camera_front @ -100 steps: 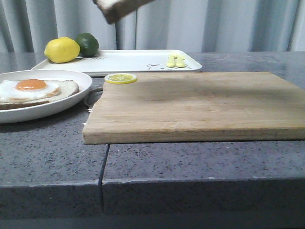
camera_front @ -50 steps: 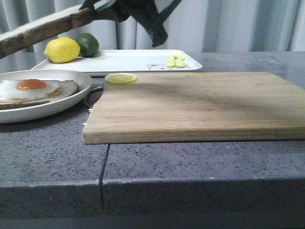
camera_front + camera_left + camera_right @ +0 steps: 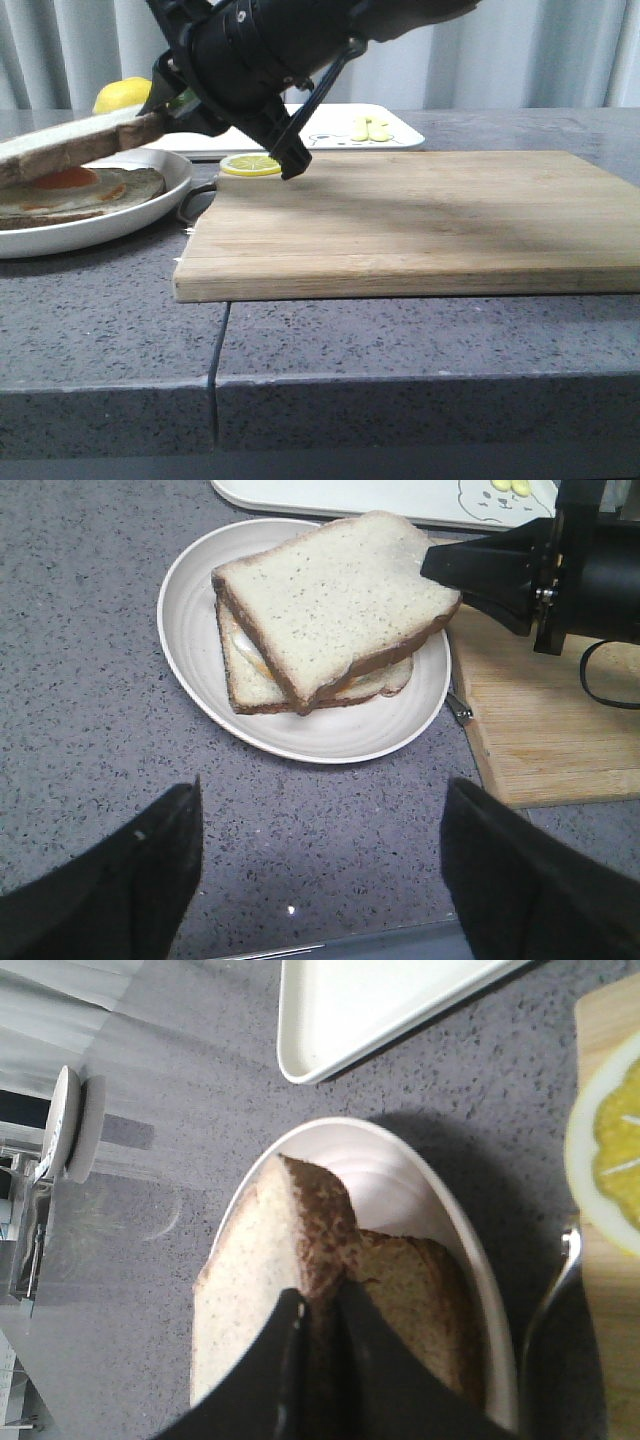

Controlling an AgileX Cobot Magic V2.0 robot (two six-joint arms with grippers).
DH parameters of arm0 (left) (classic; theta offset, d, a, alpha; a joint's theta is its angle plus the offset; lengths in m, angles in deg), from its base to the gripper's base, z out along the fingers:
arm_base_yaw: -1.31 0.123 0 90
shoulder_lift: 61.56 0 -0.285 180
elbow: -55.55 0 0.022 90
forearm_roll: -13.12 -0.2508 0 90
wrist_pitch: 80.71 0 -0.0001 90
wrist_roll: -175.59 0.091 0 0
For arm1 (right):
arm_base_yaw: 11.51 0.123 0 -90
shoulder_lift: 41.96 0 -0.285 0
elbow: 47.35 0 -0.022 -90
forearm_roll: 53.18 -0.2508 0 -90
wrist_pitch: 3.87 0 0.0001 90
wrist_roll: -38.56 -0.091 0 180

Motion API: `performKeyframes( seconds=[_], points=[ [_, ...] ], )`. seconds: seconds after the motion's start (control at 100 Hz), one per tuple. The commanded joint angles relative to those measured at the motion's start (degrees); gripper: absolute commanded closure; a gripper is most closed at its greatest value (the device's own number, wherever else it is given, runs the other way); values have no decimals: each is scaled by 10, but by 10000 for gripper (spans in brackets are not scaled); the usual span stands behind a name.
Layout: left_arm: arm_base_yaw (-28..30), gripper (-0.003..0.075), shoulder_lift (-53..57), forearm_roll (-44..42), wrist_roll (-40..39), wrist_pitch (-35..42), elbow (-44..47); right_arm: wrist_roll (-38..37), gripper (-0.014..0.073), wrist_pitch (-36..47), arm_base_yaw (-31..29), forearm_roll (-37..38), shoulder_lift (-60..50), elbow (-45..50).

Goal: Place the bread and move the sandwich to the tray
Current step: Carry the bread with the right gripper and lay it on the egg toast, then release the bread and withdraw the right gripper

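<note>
Right end effector (image 3: 150,120) clamped on bread (image 3: 335,595) edge, slice tilted just above egg-topped sandwich (image 3: 250,675).

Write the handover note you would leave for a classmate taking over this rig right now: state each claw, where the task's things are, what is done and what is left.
Right claw: shut on the bread, holding it by one edge, tilted, just over the egg-topped slice on the plate.
Left claw: open, empty, hovering over the counter near the plate.
Tray: behind the wooden board, with a lemon at one end.
Done: bread brought over the egg.
Left: release the bread to close the sandwich, then move plate and sandwich to the tray.
</note>
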Motion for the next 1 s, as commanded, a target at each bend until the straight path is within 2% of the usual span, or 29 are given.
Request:
performKeyframes(
  seconds=[0.0, 0.1, 0.17, 0.48, 0.6, 0.7, 0.99],
  points=[
    [-2, 249, -5, 15, -1, 34, -19, 1, 699, -11, 0, -37, -27, -19],
    [-2, 249, -5, 15, -1, 34, -19, 1, 694, -9, 0, -37, -26, -19],
    [-2, 249, -5, 15, -1, 34, -19, 2, 658, -7, 0, -37, -26, -19],
    [-2, 249, -5, 15, -1, 34, -19, 28, 353, -7, 0, -36, -26, -19],
    [-2, 249, -5, 15, -1, 34, -19, 28, 266, -5, 0, -36, -26, -19],
    [-2, 249, -5, 15, -1, 34, -19, 28, 235, 2, 0, -36, -26, -19],
    [-2, 249, -5, 15, -1, 34, -19, 28, 234, 20, -8, -35, -39, -19]
  ],
)
